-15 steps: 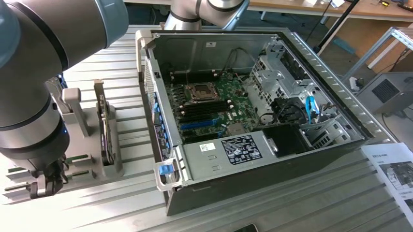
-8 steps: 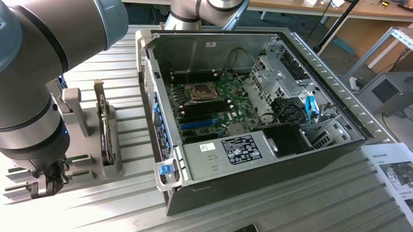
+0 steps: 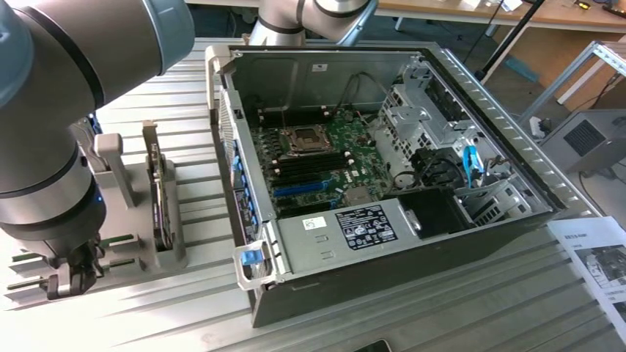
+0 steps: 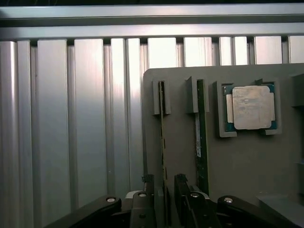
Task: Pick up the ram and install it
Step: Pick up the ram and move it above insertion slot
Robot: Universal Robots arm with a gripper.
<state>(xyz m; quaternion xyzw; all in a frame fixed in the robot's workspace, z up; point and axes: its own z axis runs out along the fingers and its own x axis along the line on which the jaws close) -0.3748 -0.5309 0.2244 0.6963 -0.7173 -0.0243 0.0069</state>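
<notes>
Green along its thin upper edge, the ram (image 4: 162,123) stood on edge in a slot of the grey holder (image 4: 180,142). That pose probably served to offer its two flat faces to a grasp from above. The claw (image 4: 164,179) hung low over it with its fingers (image 4: 148,183) apart, one on each side of the stick and clamped on nothing, so the pick-up was lined up but not yet made. A second green stick (image 4: 202,133) stood in the next slot, and a square silver processor chip (image 4: 249,107) lay flat in its own pocket beside that.

In the exterior view the holder sat to the left of the open computer case (image 3: 293,81), close by but apart from it. The case lay on its side with the motherboard (image 3: 323,158) facing up, which left the board open to reach from above. Both rested on a ribbed aluminium worktop (image 4: 71,118), with a printed sheet (image 3: 597,257) at the exterior view's right. Wooden desks (image 3: 547,15) stood at the back of the room.
</notes>
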